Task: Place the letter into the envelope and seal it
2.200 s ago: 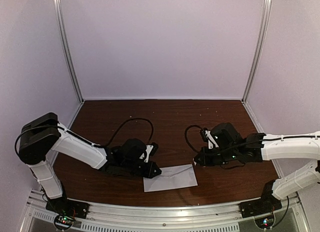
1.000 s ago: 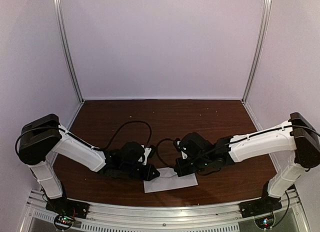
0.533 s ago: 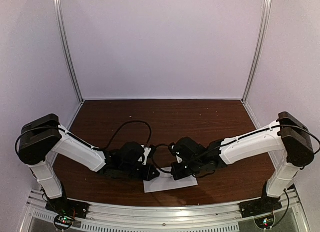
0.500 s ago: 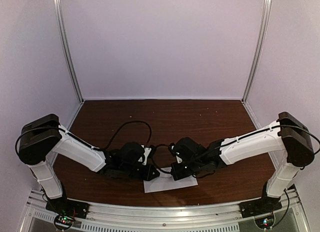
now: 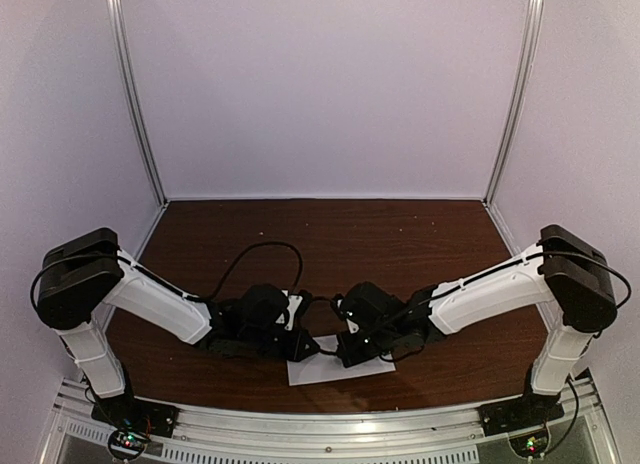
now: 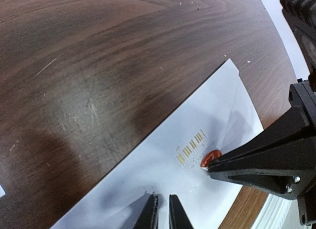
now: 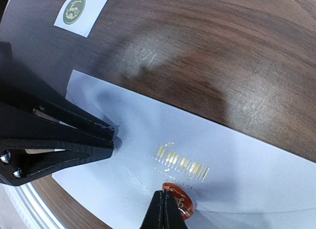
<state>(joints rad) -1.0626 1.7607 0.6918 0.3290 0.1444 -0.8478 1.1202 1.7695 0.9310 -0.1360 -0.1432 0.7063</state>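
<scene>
The pale envelope [image 5: 322, 372] [image 6: 148, 184] [image 7: 256, 160] lies flat near the table's front edge, flap side up, with gold print [image 7: 182, 165] at its middle. My left gripper [image 5: 312, 346] [image 6: 163, 197] rests its tips on the envelope's left part, jaws shut to a slim gap with nothing between them. My right gripper [image 5: 345, 356] [image 7: 164, 193] is shut on a round red sticker [image 7: 183, 206] [image 6: 211, 157], held against the paper just below the gold print. The two grippers face each other a short way apart. The letter does not show.
A small white card with a green round sticker [image 7: 75, 8] lies on the dark wood table [image 5: 400, 244] beyond the envelope's left end. Black cables [image 5: 262, 252] loop behind both wrists. A metal rail [image 5: 330, 424] runs along the front edge, and pale walls close in three sides.
My right arm has swung left from the envelope's right end until its tips and the red sticker sit over the envelope's middle. The left gripper and the envelope have stayed put.
</scene>
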